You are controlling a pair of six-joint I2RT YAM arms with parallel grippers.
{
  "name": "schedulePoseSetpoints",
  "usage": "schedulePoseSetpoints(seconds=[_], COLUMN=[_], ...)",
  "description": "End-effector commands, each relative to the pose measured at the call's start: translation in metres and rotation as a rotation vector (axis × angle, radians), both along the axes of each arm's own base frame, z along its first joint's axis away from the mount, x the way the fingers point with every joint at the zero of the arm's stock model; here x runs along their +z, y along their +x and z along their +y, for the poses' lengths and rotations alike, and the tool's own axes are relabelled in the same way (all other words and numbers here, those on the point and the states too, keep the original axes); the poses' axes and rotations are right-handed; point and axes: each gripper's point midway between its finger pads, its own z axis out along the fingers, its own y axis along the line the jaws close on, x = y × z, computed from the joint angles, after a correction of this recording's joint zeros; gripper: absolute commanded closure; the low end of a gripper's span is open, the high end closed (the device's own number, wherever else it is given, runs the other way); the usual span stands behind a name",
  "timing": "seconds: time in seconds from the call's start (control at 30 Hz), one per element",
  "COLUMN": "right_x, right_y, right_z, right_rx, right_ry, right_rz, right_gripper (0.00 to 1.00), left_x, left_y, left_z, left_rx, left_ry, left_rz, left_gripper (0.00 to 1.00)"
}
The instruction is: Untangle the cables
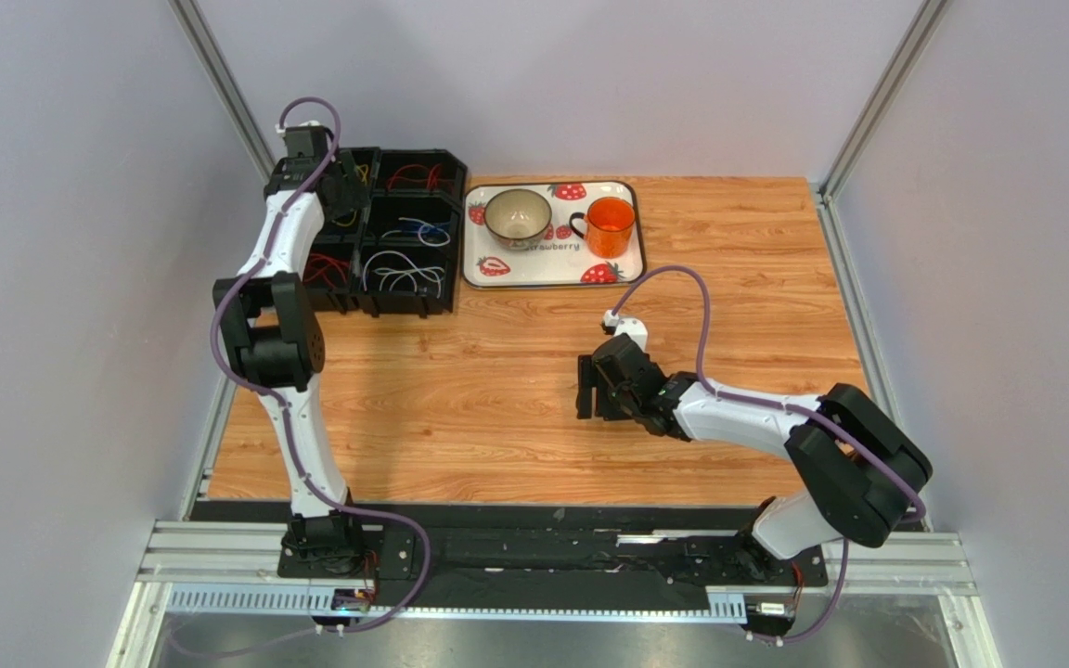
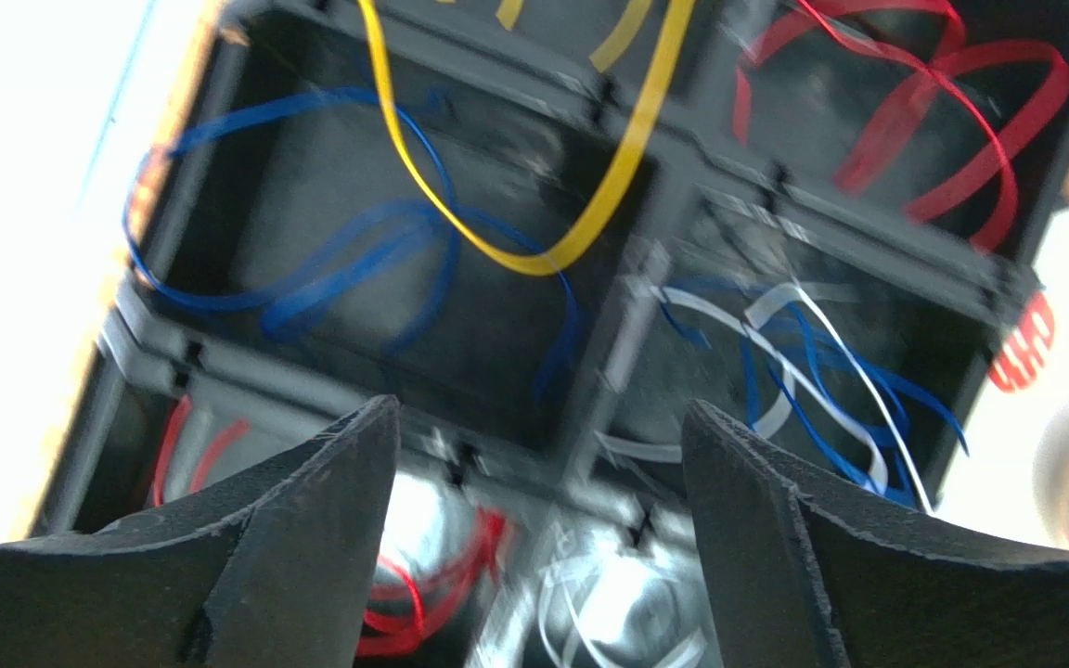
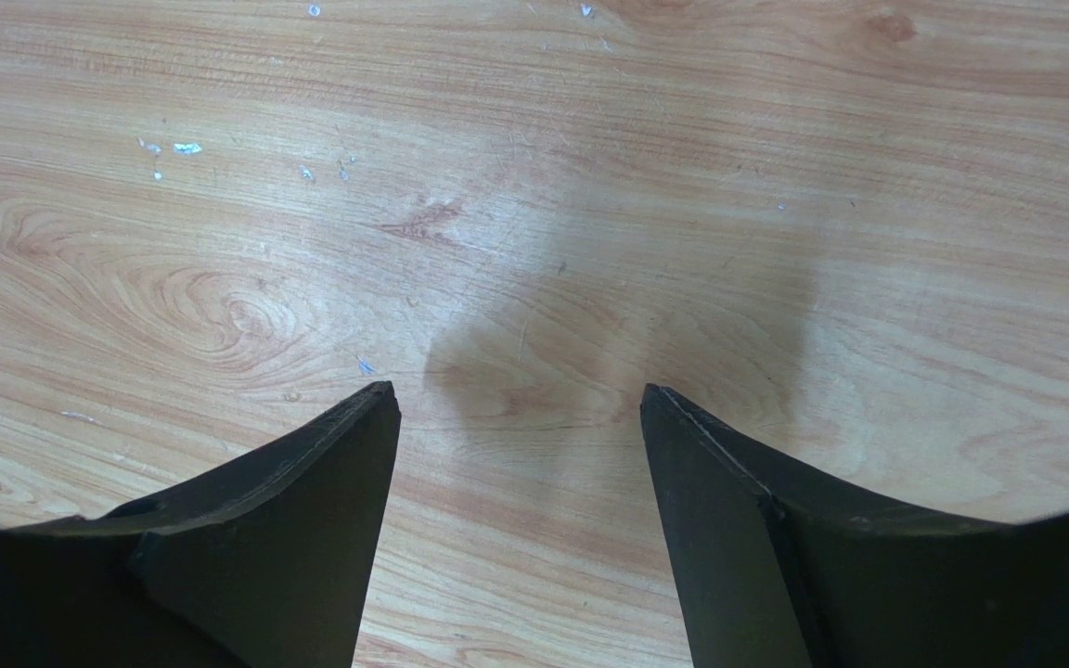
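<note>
Left end effector (image 2: 540, 408) hangs spread and empty above the black compartment bin (image 1: 408, 309). My right end effector (image 3: 519, 393), also spread, sits over the desk (image 3: 540, 167), well apart from the bin. I judge the cables (image 1: 408, 272) mostly sorted inside it. One yellow strand (image 2: 554, 258) crossing the blue compartment and a white-blue mix are left.

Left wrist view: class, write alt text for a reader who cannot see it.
Blurred close-up of a black compartment tray holding cable loops: blue cables at left, red cables upper right, white cables mixed with blue at right, a yellow cable draped across the middle. The open left gripper hangs above, empty.
</note>
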Motion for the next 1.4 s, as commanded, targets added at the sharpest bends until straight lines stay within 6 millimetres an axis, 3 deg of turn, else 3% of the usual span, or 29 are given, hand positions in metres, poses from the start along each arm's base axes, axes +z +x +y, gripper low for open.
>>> schedulePoseSetpoints(seconds=[0.0, 0.1, 0.3, 0.33, 0.37, 0.43, 1.0, 1.37], right_x=[-0.014, -0.014, -0.015, -0.014, -0.015, -0.015, -0.016, -0.016], right_y=[-0.015, -0.015, -0.014, -0.014, -0.014, -0.013, -0.012, -0.012], right_z=[-0.012, -0.011, -0.010, -0.010, -0.010, -0.010, -0.009, -0.010], right_rx=[0.010, 0.016, 0.023, 0.021, 0.021, 0.021, 0.021, 0.021], right_ry=[-0.066, -0.064, -0.066, -0.064, -0.063, -0.062, -0.065, -0.060], right_rz=[0.061, 0.060, 0.068, 0.065, 0.068, 0.068, 0.078, 0.078], right_gripper=[0.28, 0.28, 0.28, 0.28, 0.28, 0.28, 0.28, 0.28], left_x=[0.038, 0.042, 0.039, 0.049, 0.037, 0.042, 0.007, 0.000], left_y=[0.034, 0.049, 0.071, 0.076, 0.080, 0.086, 0.103, 0.112], left_z=[0.037, 0.044, 0.061, 0.063, 0.064, 0.065, 0.084, 0.089], left_rx=[0.070, 0.077, 0.111, 0.115, 0.111, 0.113, 0.173, 0.187], left_ry=[0.069, 0.103, 0.144, 0.150, 0.154, 0.166, 0.101, 0.098], left_rz=[-0.152, -0.194, -0.206, -0.229, -0.213, -0.228, -0.244, -0.262], left_gripper=[0.21, 0.28, 0.29, 0.30, 0.30, 0.32, 0.41, 0.51])
